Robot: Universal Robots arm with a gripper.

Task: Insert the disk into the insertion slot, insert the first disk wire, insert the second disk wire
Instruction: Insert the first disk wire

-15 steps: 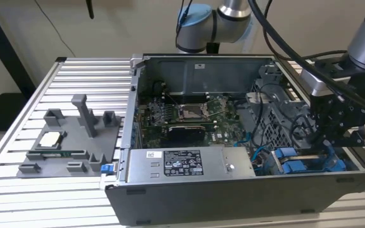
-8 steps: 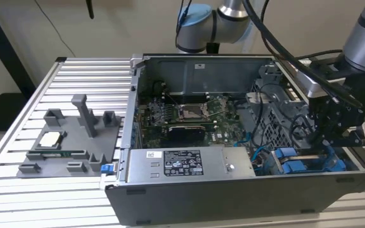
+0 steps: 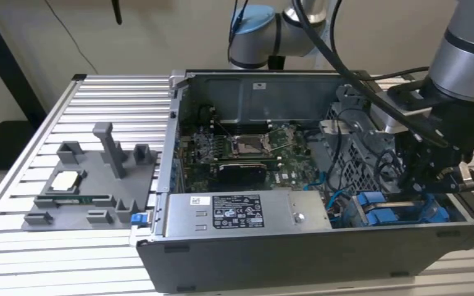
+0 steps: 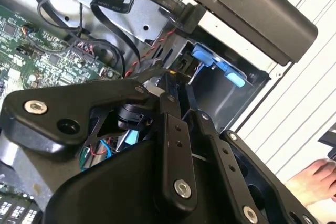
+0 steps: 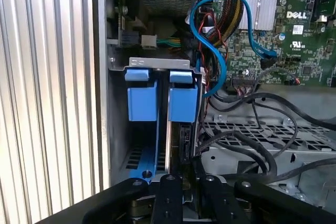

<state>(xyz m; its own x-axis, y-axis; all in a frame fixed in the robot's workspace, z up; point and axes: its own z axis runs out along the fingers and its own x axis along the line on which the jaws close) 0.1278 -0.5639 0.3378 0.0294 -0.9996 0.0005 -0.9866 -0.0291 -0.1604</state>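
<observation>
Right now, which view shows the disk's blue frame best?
The first wrist view: the disk stands in the slot, blue frame facing the camera. The exterior view shows it small; the second wrist view, a blue edge.

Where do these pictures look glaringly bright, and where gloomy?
Exterior view: even room light, the open grey computer case darker inside. Second wrist view: the pale ribbed tabletop glares, the black tool reads dark. First wrist view: the grey metal drive bay is dim.

On my exterior view: power supply [image 3: 245, 213] sits at 6 o'clock from the motherboard [image 3: 245, 148], grey fixture [image 3: 89, 185] at 9 o'clock on the slatted surface [image 3: 7, 259].
</observation>
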